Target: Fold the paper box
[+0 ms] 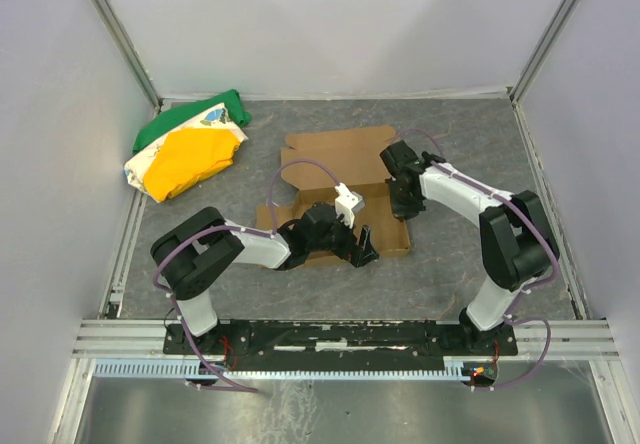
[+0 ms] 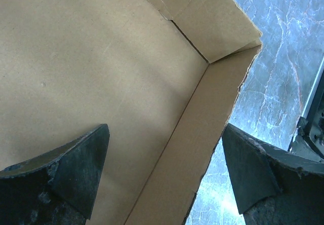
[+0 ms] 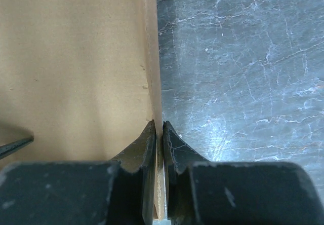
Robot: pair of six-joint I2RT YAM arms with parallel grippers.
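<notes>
The paper box [image 1: 330,152] is brown cardboard lying mid-table, partly formed, with a flat flap toward the back. My right gripper [image 1: 405,202] is at its right side. In the right wrist view the right gripper [image 3: 158,124] is shut on the box's upright side wall [image 3: 153,68], one finger inside and one outside. My left gripper [image 1: 358,247] is at the box's front right corner. In the left wrist view the left gripper [image 2: 166,128] is open, straddling the front wall [image 2: 202,134] without touching it. The box floor [image 2: 91,58] fills the left part of that view.
A green, yellow and white cloth bundle [image 1: 190,149] lies at the back left. Grey enclosure walls stand on three sides. A metal rail [image 1: 340,336] runs along the near edge at the arm bases. Grey marbled tabletop [image 1: 470,274] shows right of the box.
</notes>
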